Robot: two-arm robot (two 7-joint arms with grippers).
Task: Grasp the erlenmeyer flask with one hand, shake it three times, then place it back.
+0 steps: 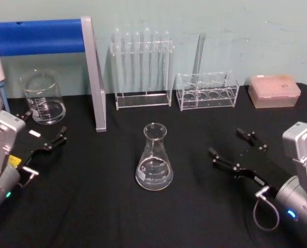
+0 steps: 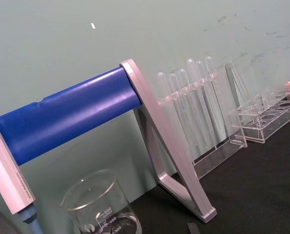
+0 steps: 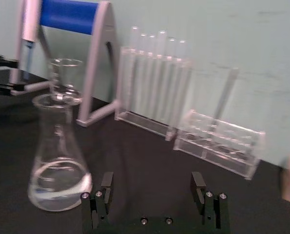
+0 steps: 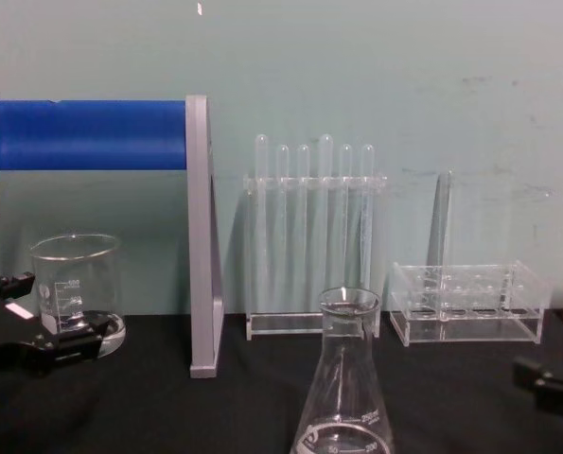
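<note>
Flask (image 1: 154, 160) of clear glass is standing upright in the middle of the black table (image 1: 91, 206), in front of the rack of test tubes (image 1: 143, 70), and it seems to be holding a little clear liquid at the bottom, though I am not sure of this. My right gripper (image 1: 226, 142) is moving near it on the right side, not touching, with the fingers spread wide; in my right wrist view the flask is standing beside one finger and not between the two. My left gripper (image 1: 44, 126) is resting far at the left, close to the beaker (image 1: 42, 98), its fingers also apart. I am judging the flask to be light but stiff, smooth and easy to break, so I am planning a firm and gentle hold. The wide sloping body is likely to slip out of straight fingers, so I am choosing the narrow neck just under the flared lip, where the lip is helping to stop it from sliding down during shaking.
</note>
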